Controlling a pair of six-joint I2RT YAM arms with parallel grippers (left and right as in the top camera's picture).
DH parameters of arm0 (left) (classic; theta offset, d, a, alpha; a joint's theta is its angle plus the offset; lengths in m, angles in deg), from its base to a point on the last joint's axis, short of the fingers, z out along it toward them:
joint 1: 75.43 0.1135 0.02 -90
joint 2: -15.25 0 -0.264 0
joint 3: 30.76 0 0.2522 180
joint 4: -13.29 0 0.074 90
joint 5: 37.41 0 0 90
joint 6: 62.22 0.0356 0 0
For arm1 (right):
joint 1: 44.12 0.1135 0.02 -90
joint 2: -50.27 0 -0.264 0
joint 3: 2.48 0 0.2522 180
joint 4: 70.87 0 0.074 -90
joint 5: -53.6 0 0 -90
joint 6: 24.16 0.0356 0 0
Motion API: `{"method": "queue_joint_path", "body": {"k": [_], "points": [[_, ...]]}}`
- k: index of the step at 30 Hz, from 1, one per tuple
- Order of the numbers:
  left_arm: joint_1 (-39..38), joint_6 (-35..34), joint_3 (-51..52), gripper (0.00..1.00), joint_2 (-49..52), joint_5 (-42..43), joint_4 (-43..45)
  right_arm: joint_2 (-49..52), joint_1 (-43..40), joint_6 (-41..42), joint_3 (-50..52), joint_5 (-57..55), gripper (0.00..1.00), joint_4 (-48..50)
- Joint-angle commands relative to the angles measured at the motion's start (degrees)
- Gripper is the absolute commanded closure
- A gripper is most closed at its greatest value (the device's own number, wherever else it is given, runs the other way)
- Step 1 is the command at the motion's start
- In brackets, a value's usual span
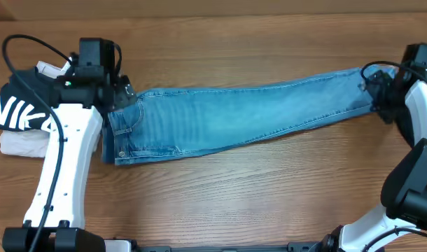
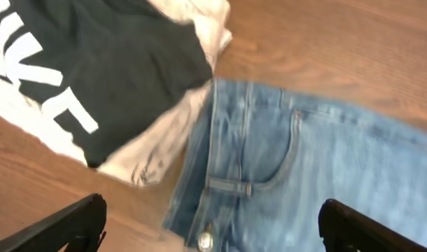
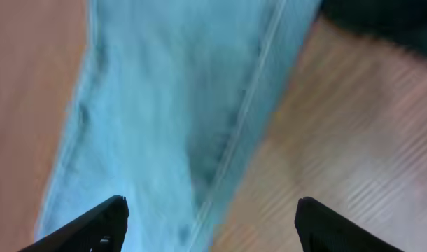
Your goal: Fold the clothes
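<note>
Wood table [image 1: 269, 203] bears all items. Jeans [image 1: 234, 119], lt-blue denim, lie flat across centre, waistband twd L arm, leg end twd R arm. Black top [image 1: 21, 105], white lettering, sits at far L atop pale garment [image 1: 21, 145], which touches the waistband. L gripper [image 2: 213, 234]: fingers spread wide over waistband. R gripper [image 3: 212, 231]: spread wide over leg end.

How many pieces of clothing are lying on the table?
3. The light-blue jeans stretch across the middle. A black top with white lettering lies at the left end, on a pale garment. More could be hidden beneath that pile.
</note>
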Motion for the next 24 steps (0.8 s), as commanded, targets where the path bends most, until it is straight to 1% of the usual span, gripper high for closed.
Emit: {"method": "queue_joint_path", "body": {"k": [1,2,4,5,6,8,11,13,15,17,18,20,21,22,24], "points": [[-0.1,-0.1,-0.3,0.11,-0.3,8.6,-5.3,-0.1,0.9,-2.3,-1.0,5.0,0.2,-4.6],[-0.1,-0.3,0.4,0.11,-0.3,10.1,-6.1,-0.1,1.0,-2.3,-0.7,5.0,0.19,-5.2],[-0.2,-0.3,2.1,0.09,-0.3,14.6,-7.1,0.2,1.1,-2.0,1.1,4.1,0.12,-4.2],[-0.3,0.4,3.6,0.06,-0.3,17.5,-7.3,0.4,0.9,-1.1,2.7,4.1,0.09,-2.8],[-0.7,2.2,5.2,0.04,-0.3,20.2,-7.2,0.7,0.7,-0.7,4.1,4.3,0.09,-1.5],[-1.9,3.1,7.9,0.04,-0.3,21.6,-7.1,1.7,0.4,-1.7,5.9,5.9,0.05,0.5],[-5.2,3.1,12.1,0.04,-0.3,21.8,-5.8,2.8,0.1,-7.4,6.8,11.0,0.02,3.0],[-8.2,2.9,15.2,0.04,-0.3,21.5,-3.0,3.0,0.1,-12.3,6.8,18.9,0.02,4.9],[-10.2,1.0,18.2,0.03,-0.3,20.5,0.9,3.0,0.1,-13.5,6.8,22.3,0.04,4.7],[-11.4,-0.6,21.3,0.06,-0.2,20.8,5.2,3.0,0.2,-14.5,6.8,21.1,0.08,3.1],[-11.8,-0.5,22.5,0.07,-0.2,20.9,6.8,3.0,0.2,-13.3,6.8,18.6,0.09,2.1],[-12.5,-0.5,24.9,0.07,-0.2,20.3,8.8,3.0,-0.4,-8.5,6.8,10.5,0.02,0.3],[-12.9,-0.5,26.3,0.05,-0.2,19.4,9.7,3.0,-0.9,-8.6,6.8,9.1,0.0,0.3],[-13.2,-0.5,28.2,0.04,-0.2,17.4,10.6,3.1,-1.9,-8.9,6.8,9.4,0.0,0.8],[-13.4,-0.6,31.2,0.04,-0.1,15.0,13.1,3.2,-3.7,-10.5,6.8,14.0,0.0,2.8]]}}
